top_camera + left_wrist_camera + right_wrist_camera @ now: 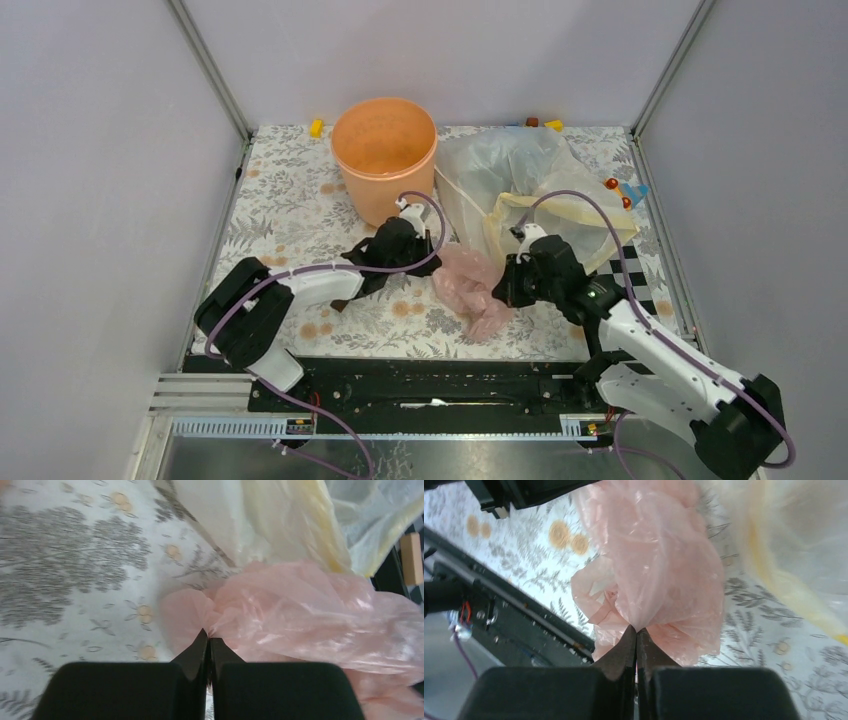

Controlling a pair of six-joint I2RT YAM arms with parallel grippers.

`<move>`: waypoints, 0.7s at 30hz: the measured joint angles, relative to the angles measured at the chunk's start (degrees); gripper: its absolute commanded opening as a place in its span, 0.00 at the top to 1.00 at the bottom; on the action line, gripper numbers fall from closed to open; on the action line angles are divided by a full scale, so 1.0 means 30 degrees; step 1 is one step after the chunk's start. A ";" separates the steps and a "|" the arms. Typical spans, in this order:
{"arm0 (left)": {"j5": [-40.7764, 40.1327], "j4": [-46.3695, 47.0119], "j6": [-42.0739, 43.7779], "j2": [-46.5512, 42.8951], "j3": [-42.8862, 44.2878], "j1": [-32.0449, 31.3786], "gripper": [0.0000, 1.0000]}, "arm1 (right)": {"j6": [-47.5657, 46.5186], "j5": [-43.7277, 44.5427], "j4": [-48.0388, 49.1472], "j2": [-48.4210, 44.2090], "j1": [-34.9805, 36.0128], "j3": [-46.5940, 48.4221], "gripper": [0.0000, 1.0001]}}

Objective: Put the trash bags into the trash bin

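We see translucent pink bag ctr frame, peach-orange bin top ctr, pale yellow bag & whitish bag upper right. Tablecloth: white w/ grey floral print, orange blossoms.

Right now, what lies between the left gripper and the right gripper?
The pink trash bag lies there, as the top view shows. The left gripper and the right gripper are each shut on its plastic in the wrist views.
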 measured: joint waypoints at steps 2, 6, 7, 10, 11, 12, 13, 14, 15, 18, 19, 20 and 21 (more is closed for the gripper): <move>-0.0313 0.0073 -0.0029 -0.0226 -0.0204 0.0510 1.00 | 0.0197 0.1523 -0.0328 -0.0984 0.0015 0.0058 1.00; -0.0503 -0.0044 -0.0226 -0.1741 -0.1537 0.1938 1.00 | 0.0743 0.4954 -0.0510 -0.4590 0.0029 0.0058 1.00; -0.0656 -0.0182 -0.0226 -0.2178 -0.1902 0.2382 1.00 | 0.0867 0.5909 -0.0532 -0.5617 0.0029 0.0058 1.00; -0.1005 -0.0627 -0.0277 -0.3308 -0.2783 0.3723 1.00 | 0.1231 0.8539 -0.0517 -0.7905 0.0029 0.0058 1.00; -0.1093 -0.0780 -0.0313 -0.3730 -0.3060 0.4080 1.00 | 0.1348 0.9107 -0.0510 -0.8393 0.0029 0.0051 1.00; -0.1071 -0.0918 -0.0386 -0.4073 -0.3257 0.4291 1.00 | 0.1508 0.9843 -0.0291 -0.9107 0.0029 -0.0102 1.00; -0.1035 -0.1027 -0.0437 -0.4466 -0.3439 0.4488 1.00 | 0.1603 1.0265 -0.0131 -0.9639 0.0029 -0.0335 1.00; -0.1013 -0.1144 -0.0452 -0.4838 -0.3555 0.4619 1.00 | 0.1639 1.0484 0.0124 -1.0149 0.0029 -0.0656 1.00; -0.0976 -0.1209 -0.0444 -0.5166 -0.3599 0.4670 1.00 | 0.1683 1.0622 0.0342 -1.0601 0.0029 -0.1035 1.00; -0.1027 -0.1443 -0.0430 -0.5901 -0.3636 0.4794 1.00 | 0.1734 1.0520 0.0758 -1.0834 0.0029 -0.1698 0.98; -0.1100 -0.1574 -0.0423 -0.6135 -0.3636 0.4830 1.00 | 0.1785 1.0404 0.0860 -1.0644 0.0029 -0.1770 0.97; -0.1166 -0.1661 -0.0430 -0.6317 -0.3657 0.4830 1.00 | 0.1814 1.0309 0.0889 -1.0404 0.0029 -0.1778 0.95; -0.1246 -0.1749 -0.0430 -0.6535 -0.3687 0.4830 1.00 | 0.1843 1.0251 0.0940 -1.0054 0.0029 -0.1778 0.93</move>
